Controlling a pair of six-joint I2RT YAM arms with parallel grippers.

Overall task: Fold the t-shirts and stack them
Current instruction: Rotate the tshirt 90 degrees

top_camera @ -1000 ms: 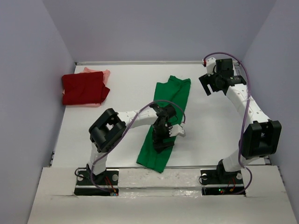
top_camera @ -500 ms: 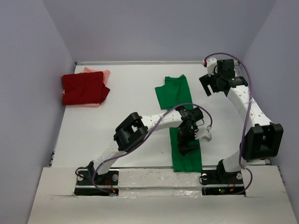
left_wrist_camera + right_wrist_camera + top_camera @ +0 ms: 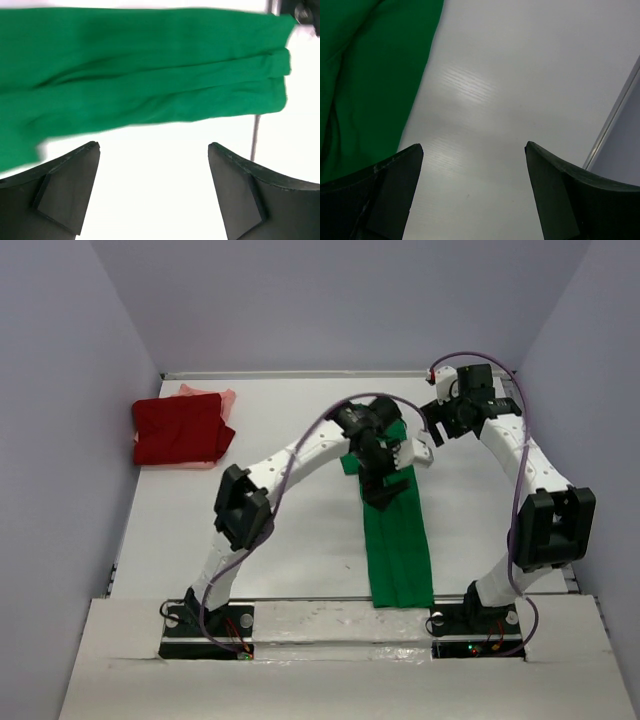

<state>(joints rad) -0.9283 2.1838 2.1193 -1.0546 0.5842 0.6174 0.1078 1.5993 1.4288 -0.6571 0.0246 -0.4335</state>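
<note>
Sitting far left: dark red shirt (image 3: 180, 430) folded atop pink shirt (image 3: 222, 398). Centre: green shirt (image 3: 398, 540) in a long strip; left gripper (image 3: 154, 150) over its far end, fingers spread, empty. Right gripper (image 3: 472, 150) just beside, fingers spread, empty

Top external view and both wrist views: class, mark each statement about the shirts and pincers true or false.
1. The green t-shirt lies folded into a long narrow strip. True.
2. The left pincer is clamped on green cloth. False: its jaws stand open, with only white table between them.
3. The dark red t-shirt lies on top of the pink t-shirt. True.
4. The right pincer holds the dark red t-shirt. False: it is open and empty, beside the green t-shirt.
5. The green t-shirt is stacked on the dark red one. False: they lie well apart.
</note>
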